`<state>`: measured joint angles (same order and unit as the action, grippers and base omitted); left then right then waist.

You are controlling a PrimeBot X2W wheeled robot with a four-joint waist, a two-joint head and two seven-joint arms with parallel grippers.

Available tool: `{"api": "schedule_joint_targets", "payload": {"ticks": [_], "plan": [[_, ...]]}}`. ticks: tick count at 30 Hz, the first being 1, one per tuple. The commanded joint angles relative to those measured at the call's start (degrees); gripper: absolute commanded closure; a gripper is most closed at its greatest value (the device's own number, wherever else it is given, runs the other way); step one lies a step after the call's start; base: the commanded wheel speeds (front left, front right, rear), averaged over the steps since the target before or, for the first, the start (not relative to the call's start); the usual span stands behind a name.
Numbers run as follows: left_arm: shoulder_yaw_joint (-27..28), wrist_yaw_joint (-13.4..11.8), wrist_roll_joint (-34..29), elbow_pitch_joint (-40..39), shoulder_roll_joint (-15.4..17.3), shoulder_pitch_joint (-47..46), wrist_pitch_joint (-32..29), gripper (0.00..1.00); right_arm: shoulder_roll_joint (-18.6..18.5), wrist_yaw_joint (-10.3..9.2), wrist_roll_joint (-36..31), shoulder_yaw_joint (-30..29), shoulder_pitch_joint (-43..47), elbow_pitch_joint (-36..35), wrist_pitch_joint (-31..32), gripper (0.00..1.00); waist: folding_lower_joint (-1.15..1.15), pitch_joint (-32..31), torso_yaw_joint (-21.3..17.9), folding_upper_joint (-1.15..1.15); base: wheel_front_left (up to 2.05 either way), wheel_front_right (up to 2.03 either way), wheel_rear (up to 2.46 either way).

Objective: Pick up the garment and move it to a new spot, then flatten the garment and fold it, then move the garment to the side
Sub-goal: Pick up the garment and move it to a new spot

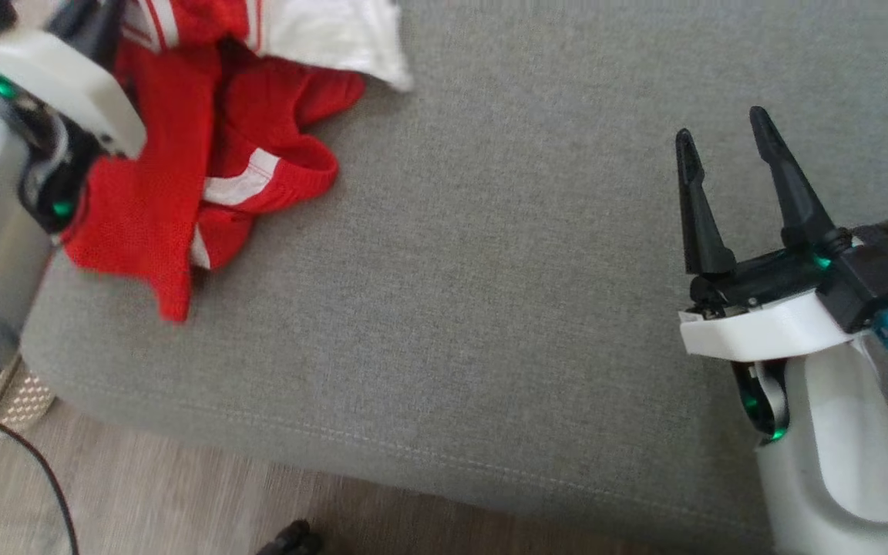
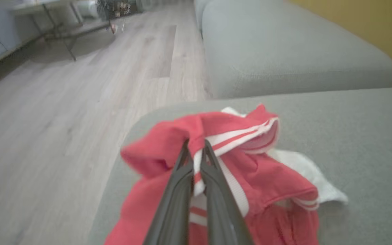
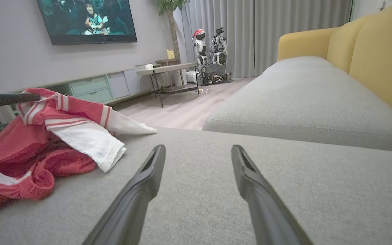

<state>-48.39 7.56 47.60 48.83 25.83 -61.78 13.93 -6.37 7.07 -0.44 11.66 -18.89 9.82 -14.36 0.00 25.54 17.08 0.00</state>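
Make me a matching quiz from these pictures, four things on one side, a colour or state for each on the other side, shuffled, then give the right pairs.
Column one:
1. left gripper
2. right gripper
3. garment
4. sofa backrest

Column two:
A. yellow
B. open, holding nothing
C. red and white, bunched on the grey cushion
D. shut on the garment

Right pairs: 1-D, 2-B, 3-C, 4-A
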Motion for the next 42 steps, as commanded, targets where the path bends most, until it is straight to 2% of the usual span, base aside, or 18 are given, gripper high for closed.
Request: {"api": "schedule_joint_targets", "payload": {"ticks": [1, 8, 13, 22, 23, 27, 33, 38, 42], "plan": [[2.6, -0.1, -0.5, -1.9, 3.8, -3.7, 0.8, 1.00, 1.2, 0.42, 0.6, 1.5, 0.7, -1.8, -0.6, 0.00, 0.00, -2.1, -0.6, 0.00, 0.00, 0.00, 0.00], [6.9, -1.5, -4.0, -13.5, 5.2, -5.6, 1.0, 1.00, 3.0, 0.42, 2.5, 1.9, 2.4, -1.5, -0.6, 0.00, 0.00, -7.6, -3.6, 0.00, 0.00, 0.00, 0.00], [9.8, -3.6, -3.4, -24.1, 5.3, -5.4, 0.9, 1.00, 3.4, 0.42, 4.1, 1.8, 3.6, -2.2, -0.6, 0.00, 0.00, -10.0, -7.4, 0.00, 0.00, 0.00, 0.00], [9.1, -8.0, -1.6, -38.2, 3.5, -6.4, -6.1, 1.00, 3.5, 0.42, 9.2, 2.9, 3.6, -5.2, -0.6, 0.00, 0.00, -11.1, -17.1, 0.00, 0.00, 0.00, 0.00], [9.1, -8.0, -1.6, -38.2, 3.5, -6.4, -6.1, 1.00, 3.5, 0.42, 9.2, 2.9, 3.6, -5.2, -0.6, 0.00, 0.00, -11.1, -17.1, 0.00, 0.00, 0.00, 0.00], [7.6, -9.4, -1.9, -40.4, 1.3, -7.5, -8.3, 1.00, 3.5, 0.42, 10.5, 2.7, 3.2, -6.3, -0.6, 0.00, 0.00, -10.4, -21.4, 0.00, 0.00, 0.00, 0.00], [4.3, -9.8, -2.3, -40.0, -2.2, -8.1, -11.1, 1.00, 3.5, 0.42, 12.0, 1.8, 3.5, -7.4, -0.6, 0.00, 0.00, -9.0, -25.7, 0.00, 0.00, 0.00, 0.00], [-1.0, -8.9, -2.0, -36.2, -4.2, -2.8, -13.3, 1.00, 3.5, 0.42, 12.4, 1.8, 3.8, -8.2, -0.6, 0.00, 0.00, -7.0, -27.6, 0.00, 0.00, 0.00, 0.00], [-4.4, -8.8, -3.2, -29.6, -5.9, 2.1, -11.1, 1.00, 3.5, 0.42, 12.1, 2.1, 3.3, -8.7, -0.6, 0.00, 0.00, -4.7, -28.1, 0.00, 0.00, 0.00, 0.00]]}}
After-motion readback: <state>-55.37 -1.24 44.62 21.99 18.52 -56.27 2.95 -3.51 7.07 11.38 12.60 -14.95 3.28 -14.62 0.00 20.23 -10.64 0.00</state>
